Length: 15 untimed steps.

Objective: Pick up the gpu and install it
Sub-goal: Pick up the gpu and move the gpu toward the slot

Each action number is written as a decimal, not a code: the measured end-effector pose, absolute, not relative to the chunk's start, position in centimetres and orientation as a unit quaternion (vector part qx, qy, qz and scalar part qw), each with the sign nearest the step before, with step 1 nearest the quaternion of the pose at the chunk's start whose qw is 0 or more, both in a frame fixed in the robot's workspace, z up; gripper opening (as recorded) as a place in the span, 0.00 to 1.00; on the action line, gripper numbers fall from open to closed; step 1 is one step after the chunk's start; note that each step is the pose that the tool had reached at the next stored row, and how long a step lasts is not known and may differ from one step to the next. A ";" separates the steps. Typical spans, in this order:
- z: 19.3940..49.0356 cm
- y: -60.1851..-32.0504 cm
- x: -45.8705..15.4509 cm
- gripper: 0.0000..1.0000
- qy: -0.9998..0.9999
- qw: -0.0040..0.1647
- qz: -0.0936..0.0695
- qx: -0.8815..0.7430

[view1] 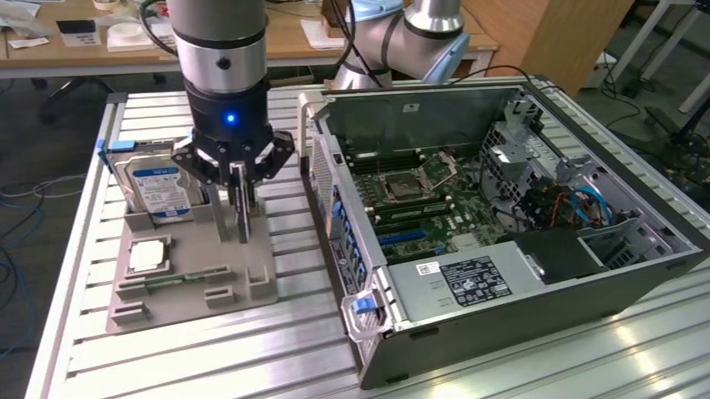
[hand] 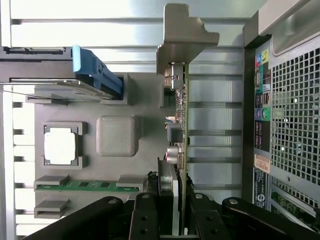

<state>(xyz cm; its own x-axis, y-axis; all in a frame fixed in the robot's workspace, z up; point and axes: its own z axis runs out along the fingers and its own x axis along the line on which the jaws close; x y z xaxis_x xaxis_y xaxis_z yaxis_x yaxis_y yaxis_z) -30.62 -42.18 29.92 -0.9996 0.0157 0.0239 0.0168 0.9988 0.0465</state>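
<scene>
Hard drive: a silver box-shaped hard drive with a blue label (view1: 155,187) stands on edge in the far slot of the holder, at the exterior view's left, with nothing touching it.
Holder: a flat grey plastic parts holder (view1: 178,309) lies on the ribbed aluminium table (view1: 278,357), left of the computer.
Processor: a square silvery processor chip (view1: 148,256) lies flat in its pocket, just nearer than the hard drive.
Memory stick: a slim narrow green memory stick (view1: 183,278) lies in its groove in the near part of the holder.
Gpu: a thin flat dark expansion card with a silvery metal end bracket, the gpu (view1: 242,218), hangs upright over the holder's right side. Its lower edge hangs free of the holder, so I judge it already lifted.
Gripper: a black two-fingered gripper (view1: 239,176) hangs straight above the gpu. In the wrist view its jaws are drawn narrow around the card's upper edge, with fingers (hand: 150,220) against both faces as far as I can see, so it seems clamped on the gpu.
Computer: an open dark grey tower computer case (view1: 621,291) lies on its side at the right, with its green motherboard (view1: 444,208) exposed. The blue expansion slot (view1: 401,235) is bare.
Progress: the grasp looks made. The lift is under way; the carry and the seating in the case are left.
</scene>
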 end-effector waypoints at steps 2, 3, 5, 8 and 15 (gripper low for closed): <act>30.5 -42.2 -30.6 0.28 -1.000 0.012 -0.023 -0.008; 30.8 -42.2 -30.6 0.28 -1.000 0.012 -0.023 -0.008; 31.5 -42.2 -30.6 0.28 -1.000 0.012 -0.023 -0.008; 32.8 -42.2 -30.6 0.28 -1.000 0.012 -0.023 -0.008; 34.9 -42.2 -30.6 0.28 -1.000 0.012 -0.024 -0.008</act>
